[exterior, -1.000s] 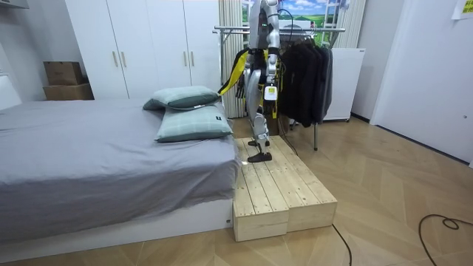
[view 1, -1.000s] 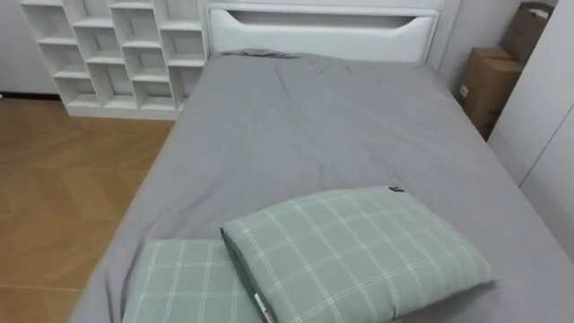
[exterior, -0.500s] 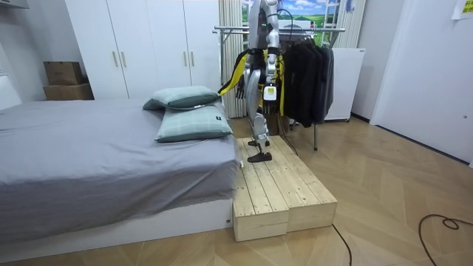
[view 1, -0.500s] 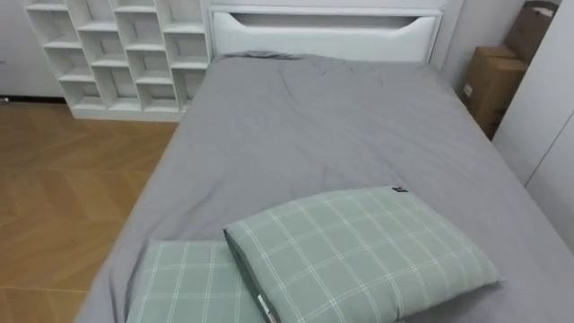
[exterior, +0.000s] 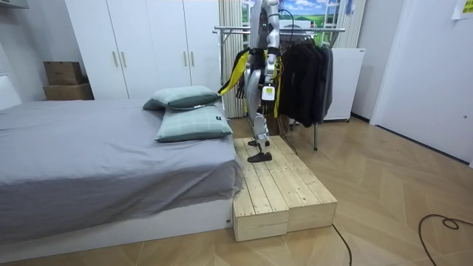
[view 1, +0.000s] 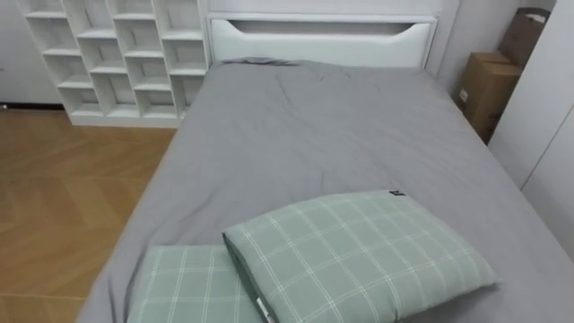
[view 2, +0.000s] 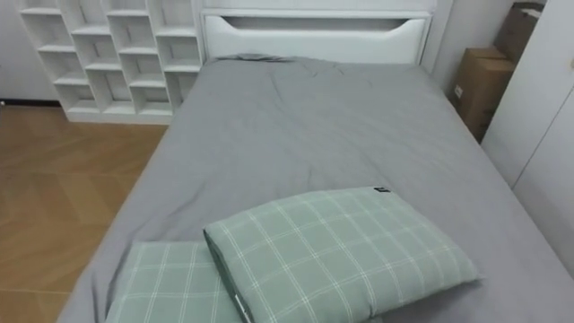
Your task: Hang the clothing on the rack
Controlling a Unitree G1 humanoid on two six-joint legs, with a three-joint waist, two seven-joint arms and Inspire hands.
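Clothes: dark garments (exterior: 304, 81) hang on the rack (exterior: 325, 30) behind the robot, just beyond its hand (exterior: 241, 87).
Hands: fingers too small to judge.
Change: only the head camera drifted; the robot stays on the wooden platform (exterior: 281, 185) facing the bed (view 1: 323, 135), pillows (view 1: 359, 256) nearest.
Meaning: no garment on the bed; stage unclear.

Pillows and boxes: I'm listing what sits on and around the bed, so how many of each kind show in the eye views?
Pillows: 2, one lying partly over the other on the bed.
Cardboard boxes: 2, one beside the bed with another behind it.
Shelf units: 1.
Total: 5.
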